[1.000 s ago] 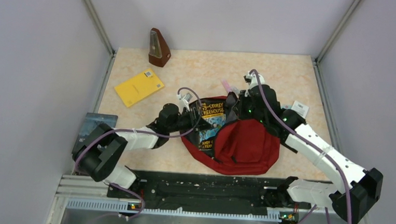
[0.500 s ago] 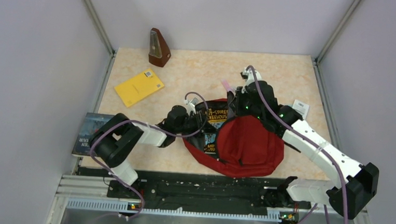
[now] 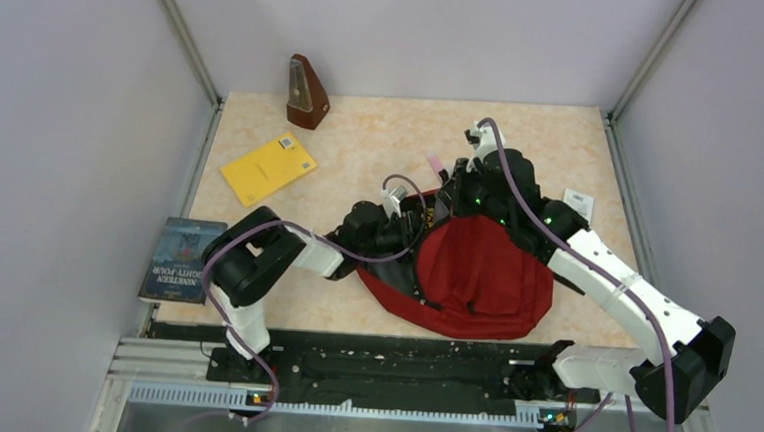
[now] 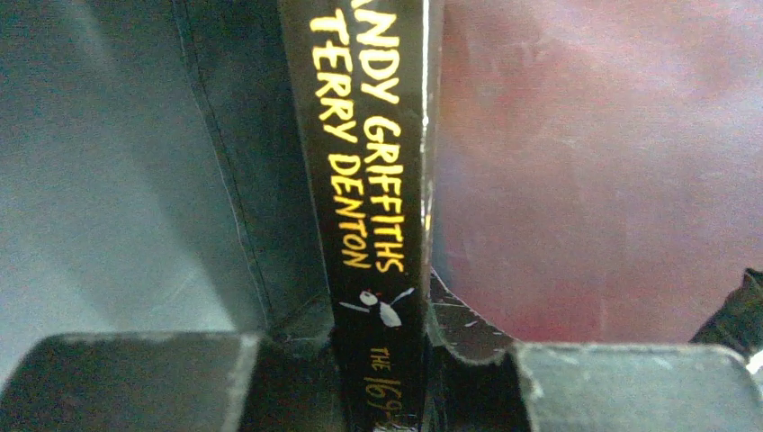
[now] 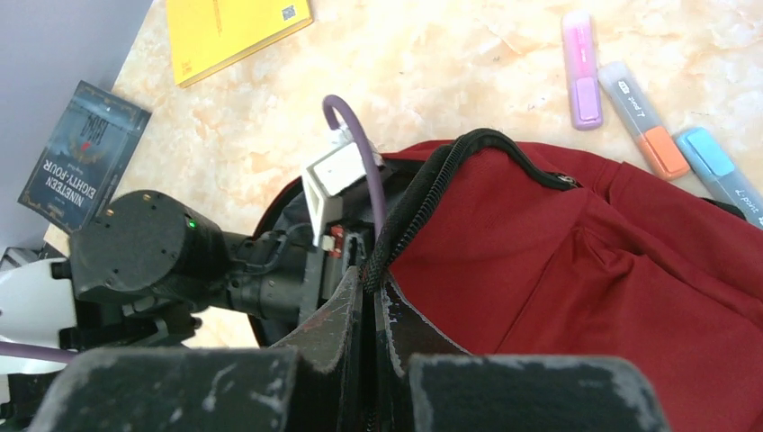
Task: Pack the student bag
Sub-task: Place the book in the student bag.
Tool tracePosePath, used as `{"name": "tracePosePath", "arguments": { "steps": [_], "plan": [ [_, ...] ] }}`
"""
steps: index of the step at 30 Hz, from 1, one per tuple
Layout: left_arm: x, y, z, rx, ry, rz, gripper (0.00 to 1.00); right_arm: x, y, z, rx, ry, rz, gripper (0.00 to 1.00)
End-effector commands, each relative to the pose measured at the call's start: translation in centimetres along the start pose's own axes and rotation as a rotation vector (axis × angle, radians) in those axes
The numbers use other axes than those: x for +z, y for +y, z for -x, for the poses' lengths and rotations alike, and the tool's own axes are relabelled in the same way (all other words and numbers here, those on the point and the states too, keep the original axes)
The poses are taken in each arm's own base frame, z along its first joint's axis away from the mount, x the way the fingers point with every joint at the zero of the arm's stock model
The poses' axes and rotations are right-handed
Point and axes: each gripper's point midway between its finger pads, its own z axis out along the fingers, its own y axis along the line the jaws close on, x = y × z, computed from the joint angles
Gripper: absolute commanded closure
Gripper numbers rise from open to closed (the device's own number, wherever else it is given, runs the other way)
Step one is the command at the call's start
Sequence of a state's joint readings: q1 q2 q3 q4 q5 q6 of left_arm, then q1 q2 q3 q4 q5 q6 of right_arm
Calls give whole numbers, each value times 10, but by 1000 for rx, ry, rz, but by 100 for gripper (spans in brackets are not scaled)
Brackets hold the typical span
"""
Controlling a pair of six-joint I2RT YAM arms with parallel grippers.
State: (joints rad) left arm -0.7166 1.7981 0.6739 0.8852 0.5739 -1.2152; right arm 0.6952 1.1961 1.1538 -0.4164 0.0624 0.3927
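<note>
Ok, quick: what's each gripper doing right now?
Left gripper: closed on the Andy Griffiths book.
Right gripper: closed on the red backpack at its zipper edge.

The student bag (image 5: 585, 270) is matt woven cloth, the book (image 4: 373, 225) glossy card, the table (image 3: 383, 136) smooth and stone-patterned.

Pale lilac walls (image 3: 64, 106) on three sides; beige marbled tabletop (image 3: 393, 137); metal corner posts (image 3: 182, 33).

White-shelled left arm (image 3: 313, 259) and right arm (image 3: 614, 290) with black round joints, purple cable (image 5: 360, 153) arching off a white block (image 5: 340, 171) behind the left hand (image 4: 382, 378), green light (image 5: 190, 223) on its black motor drum (image 5: 144, 247) (a pinpoint), right hand (image 5: 364, 310) with matte-black fingers (image 5: 328, 328), scuffed grey.
</note>
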Motion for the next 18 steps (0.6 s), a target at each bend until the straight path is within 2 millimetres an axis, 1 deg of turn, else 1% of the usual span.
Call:
{"name": "tracePosePath", "arguments": {
  "steps": [1,4,6,8,9,12,14,16,18],
  "plan": [
    [21,-37,-3,77,14,-144,100,-5,14,41,2,-128,47,100],
    [32,-28,-15,83,29,-130,100,-3,14,41,0,-127,45,100],
    [36,-25,-16,91,14,-130,100,-2,12,40,-3,-126,38,100],
    [38,-15,-14,104,-4,-110,99,-1,10,39,-5,-123,27,100],
    [39,-9,-14,115,-10,-91,94,0,9,38,-5,-122,25,100],
    [40,9,-14,139,-12,-17,66,1,8,35,-8,-115,21,100],
    [35,22,-13,176,-21,60,49,1,7,33,-9,-110,17,100],
    [27,31,-8,213,-47,140,40,0,5,32,-10,-110,12,100],
    [18,38,-2,248,-69,222,28,0,4,31,-11,-110,8,100]
  ]
}}
